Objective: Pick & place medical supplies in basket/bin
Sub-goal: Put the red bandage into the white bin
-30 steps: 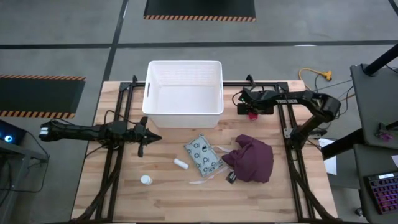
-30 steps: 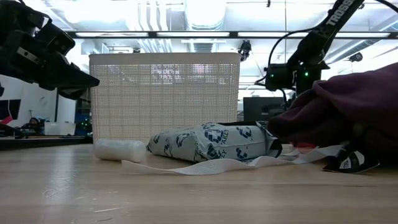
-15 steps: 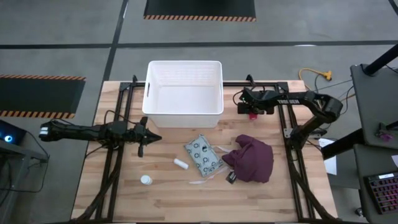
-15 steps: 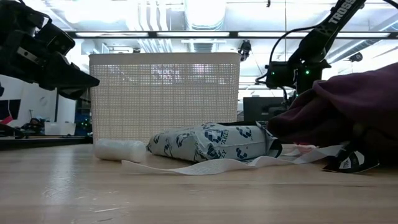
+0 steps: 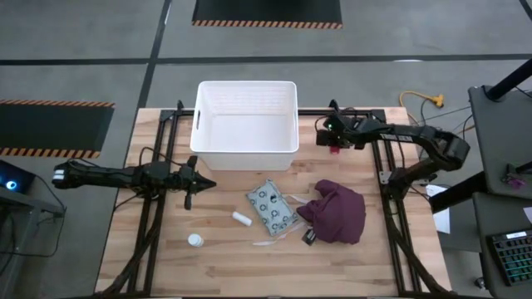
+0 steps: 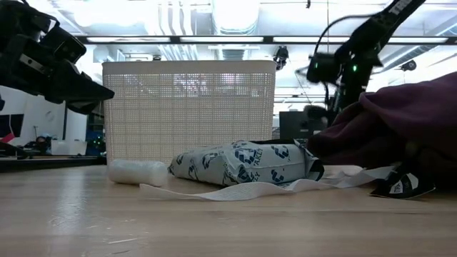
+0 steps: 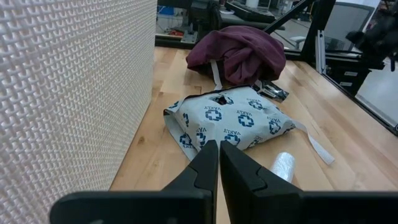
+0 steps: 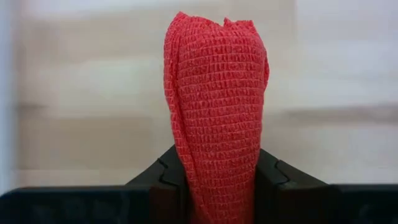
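We see the red roll (image 8: pixel 216 106) clamped between the right gripper's (image 8: pixel 214 177) fingers, jutting forward; the left gripper (image 7: pixel 219 163) rests pressed together.

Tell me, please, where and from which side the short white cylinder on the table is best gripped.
Grip the short white cylinder across its middle, from straight above, fingers closing on its long curved sides. It lies flat on the wooden table, with bare wood around it and only the blue-cross packet near one end. The left gripper, shut, is nearest.
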Controlling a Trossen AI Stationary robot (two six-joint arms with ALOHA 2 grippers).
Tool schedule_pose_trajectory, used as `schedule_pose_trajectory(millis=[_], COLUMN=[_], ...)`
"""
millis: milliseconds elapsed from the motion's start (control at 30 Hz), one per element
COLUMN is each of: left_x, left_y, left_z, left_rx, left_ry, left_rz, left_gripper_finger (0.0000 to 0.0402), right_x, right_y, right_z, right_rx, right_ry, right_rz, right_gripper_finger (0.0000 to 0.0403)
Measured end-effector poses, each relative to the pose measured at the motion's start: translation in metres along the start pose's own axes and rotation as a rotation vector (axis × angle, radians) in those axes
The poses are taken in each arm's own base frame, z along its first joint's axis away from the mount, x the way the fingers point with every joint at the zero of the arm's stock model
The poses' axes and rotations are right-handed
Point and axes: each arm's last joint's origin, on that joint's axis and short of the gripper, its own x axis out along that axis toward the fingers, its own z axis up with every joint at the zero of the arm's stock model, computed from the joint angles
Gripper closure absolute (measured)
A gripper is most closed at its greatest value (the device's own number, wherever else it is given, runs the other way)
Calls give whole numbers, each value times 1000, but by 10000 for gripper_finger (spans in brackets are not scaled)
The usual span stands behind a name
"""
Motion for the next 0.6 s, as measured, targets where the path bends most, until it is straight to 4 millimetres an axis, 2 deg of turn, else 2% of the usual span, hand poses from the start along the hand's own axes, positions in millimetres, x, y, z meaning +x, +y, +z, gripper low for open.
schedule_pose_trajectory(millis=[200,333,467,600], left_x=[0,0,0,0], left_y=[0,0,0,0], left_z=[0,0,0,0], left_rx=[0,0,0,0], left_ry=[0,0,0,0], left_rz=[0,-1,0,0], left_gripper_finger=[402,402,402,402], right_x=[-46,-84,-123,-146], right_y=[11,20,30,38], right_z=[18,32,40,38], right_rx=[3,-20,-172,-360], right_ry=[-174,-366,-624,-790], right_rz=[260,498,722,871], right_gripper_finger=[312,310,310,310])
